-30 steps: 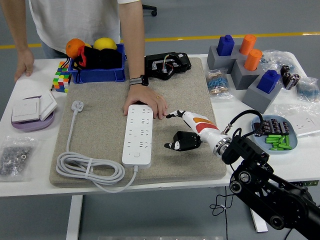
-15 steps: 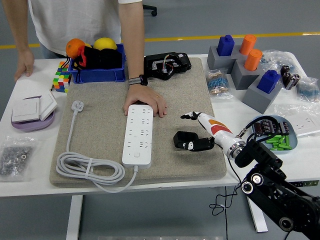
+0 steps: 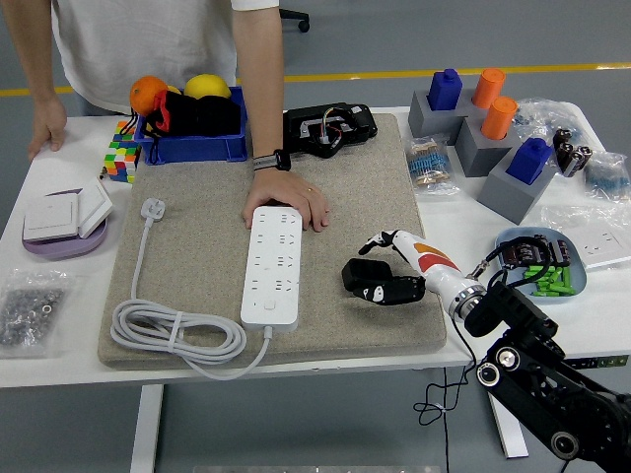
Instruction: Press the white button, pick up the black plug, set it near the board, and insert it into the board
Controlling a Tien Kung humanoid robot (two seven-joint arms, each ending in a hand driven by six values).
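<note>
The robot's right hand (image 3: 386, 276) closes around the black plug (image 3: 359, 273) on the grey mat (image 3: 197, 266), just to the right of the white power strip (image 3: 273, 264), which serves as the board in this task. The fingers are curled about the plug from above and from the near side, though from this high angle it is hard to say whether the grip is firm or only a loose cage; the plug appears to rest on the mat. The left arm is out of view.

At the far end of the strip, a person's hand (image 3: 292, 200) lies flat on the mat, its palm touching the strip's end and apparently steadying it. The strip's own cable (image 3: 177, 335) coils to its left and near side, with its white plug (image 3: 153, 209) lying further left.

To do this step well, the hand would need to settle its fingers on opposite faces of the plug before lifting, keeping the pins clear and facing down. A straight rise, then a short carry leftward toward the strip, should avoid dragging on the mat. The sockets nearest the plug, midway along the strip, are the safer targets, well clear of the person's fingers at the far end.
</note>
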